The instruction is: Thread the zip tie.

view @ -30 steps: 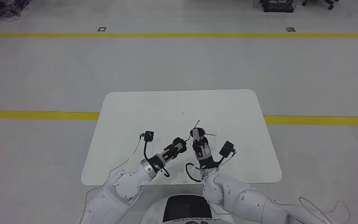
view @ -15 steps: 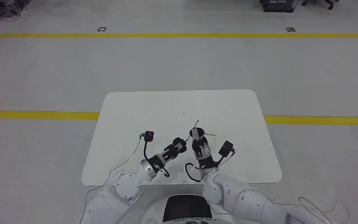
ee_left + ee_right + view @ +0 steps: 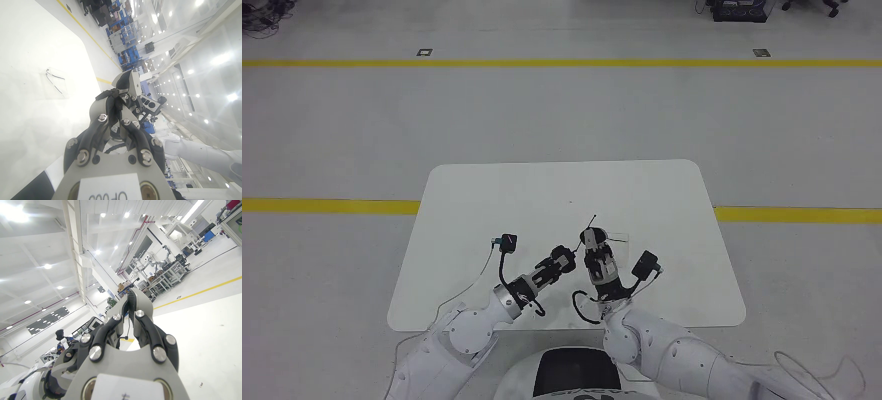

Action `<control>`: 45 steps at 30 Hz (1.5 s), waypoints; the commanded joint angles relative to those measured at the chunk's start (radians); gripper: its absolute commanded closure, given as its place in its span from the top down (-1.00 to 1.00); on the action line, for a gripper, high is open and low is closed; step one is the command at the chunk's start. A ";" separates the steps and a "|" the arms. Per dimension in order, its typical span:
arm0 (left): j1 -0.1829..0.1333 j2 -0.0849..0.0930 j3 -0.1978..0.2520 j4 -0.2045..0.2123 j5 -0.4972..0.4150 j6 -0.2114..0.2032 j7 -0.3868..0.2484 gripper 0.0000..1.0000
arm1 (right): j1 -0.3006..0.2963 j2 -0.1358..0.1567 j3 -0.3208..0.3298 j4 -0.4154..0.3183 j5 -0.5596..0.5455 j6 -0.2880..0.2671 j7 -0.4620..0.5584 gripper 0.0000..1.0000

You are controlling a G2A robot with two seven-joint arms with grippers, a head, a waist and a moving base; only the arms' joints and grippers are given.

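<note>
Zip tie (image 3: 129,321) seemingly in right end effector (image 3: 130,295).

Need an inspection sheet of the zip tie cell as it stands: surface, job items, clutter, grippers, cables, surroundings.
Surface: white table, rounded corners.
Job's things: zip tie, thin and black, pinched in the right gripper.
Clutter: clear sleeve lying flat on the table with thin black strips; a few dark specks.
Grippers: right shut on the zip tie; left gripper close beside it over the near part of the table, also shut.
Cables: black cable loops at both wrists.
Surroundings: pale floor with yellow floor lines.
</note>
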 commanded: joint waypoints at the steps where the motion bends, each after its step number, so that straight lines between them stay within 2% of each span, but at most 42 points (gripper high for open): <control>1: 0.000 0.000 0.000 0.000 0.000 0.000 0.000 -1.00 | 0.000 0.000 0.000 0.001 0.000 0.000 0.001 -1.00; 45: 0.000 0.000 0.000 0.000 0.000 0.000 0.000 -1.00 | -0.009 -0.002 -0.012 -0.012 0.021 0.000 0.000 -1.00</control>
